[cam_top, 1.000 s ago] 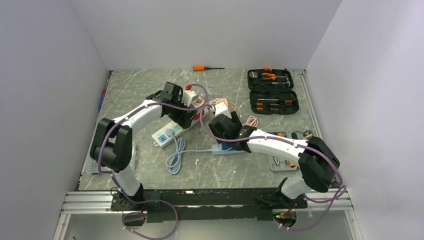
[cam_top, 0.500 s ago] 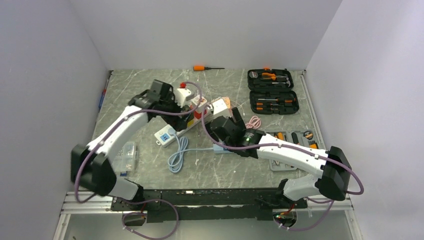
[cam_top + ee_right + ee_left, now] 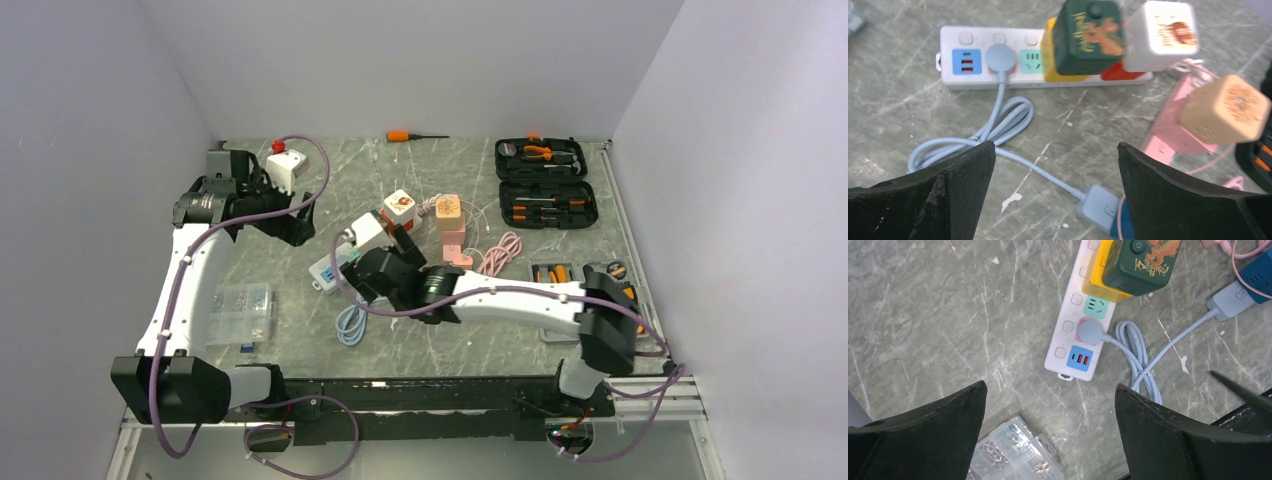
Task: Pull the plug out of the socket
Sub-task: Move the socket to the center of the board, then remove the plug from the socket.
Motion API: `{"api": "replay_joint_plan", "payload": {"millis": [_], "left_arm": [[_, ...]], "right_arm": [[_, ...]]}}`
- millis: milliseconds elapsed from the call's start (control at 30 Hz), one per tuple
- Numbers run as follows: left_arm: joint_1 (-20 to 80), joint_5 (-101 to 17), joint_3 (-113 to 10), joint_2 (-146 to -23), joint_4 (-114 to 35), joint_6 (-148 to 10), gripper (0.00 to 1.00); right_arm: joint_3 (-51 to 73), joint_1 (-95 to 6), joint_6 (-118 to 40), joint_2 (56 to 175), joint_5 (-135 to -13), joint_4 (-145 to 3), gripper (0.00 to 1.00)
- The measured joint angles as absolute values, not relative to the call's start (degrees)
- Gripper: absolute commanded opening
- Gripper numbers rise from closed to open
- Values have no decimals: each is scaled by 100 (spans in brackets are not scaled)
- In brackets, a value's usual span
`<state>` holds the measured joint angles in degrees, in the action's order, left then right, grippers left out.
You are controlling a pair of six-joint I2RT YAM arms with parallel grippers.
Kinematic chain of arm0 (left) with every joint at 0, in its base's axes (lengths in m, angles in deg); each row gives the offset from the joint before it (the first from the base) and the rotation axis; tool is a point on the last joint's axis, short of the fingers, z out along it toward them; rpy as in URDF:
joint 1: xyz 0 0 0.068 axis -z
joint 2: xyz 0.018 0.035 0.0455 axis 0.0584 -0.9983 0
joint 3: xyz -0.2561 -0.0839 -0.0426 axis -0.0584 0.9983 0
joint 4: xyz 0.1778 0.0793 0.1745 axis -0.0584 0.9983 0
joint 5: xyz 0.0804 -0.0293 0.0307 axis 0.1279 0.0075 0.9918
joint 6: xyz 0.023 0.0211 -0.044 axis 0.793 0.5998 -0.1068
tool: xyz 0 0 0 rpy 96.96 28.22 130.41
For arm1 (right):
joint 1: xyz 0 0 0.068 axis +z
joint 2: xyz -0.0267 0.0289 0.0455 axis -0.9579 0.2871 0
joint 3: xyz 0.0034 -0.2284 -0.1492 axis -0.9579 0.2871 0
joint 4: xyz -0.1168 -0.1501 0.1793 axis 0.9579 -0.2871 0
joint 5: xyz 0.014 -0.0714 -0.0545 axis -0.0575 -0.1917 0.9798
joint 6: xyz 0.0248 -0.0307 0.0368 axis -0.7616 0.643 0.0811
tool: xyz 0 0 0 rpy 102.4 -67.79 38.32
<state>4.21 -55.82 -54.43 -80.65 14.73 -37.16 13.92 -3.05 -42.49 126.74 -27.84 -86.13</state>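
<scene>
The grey plug sits in the white socket strip on the bench, upper left of the right wrist view; it seems pushed right in, but that is hard to tell; the right end effector is wide open, holding nothing; so is the left end effector.
</scene>
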Motion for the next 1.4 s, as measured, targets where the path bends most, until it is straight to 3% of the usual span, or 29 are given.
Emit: {"api": "replay_joint_plan", "payload": {"millis": [500,800,1167,1300,1400], "left_arm": [[218,-5484,-4512,-7872,1130,-3712,100],[194,-5359,-4475,-8006,940,-3662,99],[192,-5316,-4475,-8126,848,-3622,99],[192,-5313,-4475,-8126,794,-3620,100],[192,-5318,-4475,-8126,783,-3611,99]], "right_arm": [[214,-439,-3480,15006,-4004,-7990,84],[74,-1001,-3641,15382,-4601,-7981,73],[76,-985,-3838,15668,-4918,-7955,59],[78,-981,-3893,15751,-4966,-7894,47],[59,-985,-3904,15819,-4959,-7745,18]]}}
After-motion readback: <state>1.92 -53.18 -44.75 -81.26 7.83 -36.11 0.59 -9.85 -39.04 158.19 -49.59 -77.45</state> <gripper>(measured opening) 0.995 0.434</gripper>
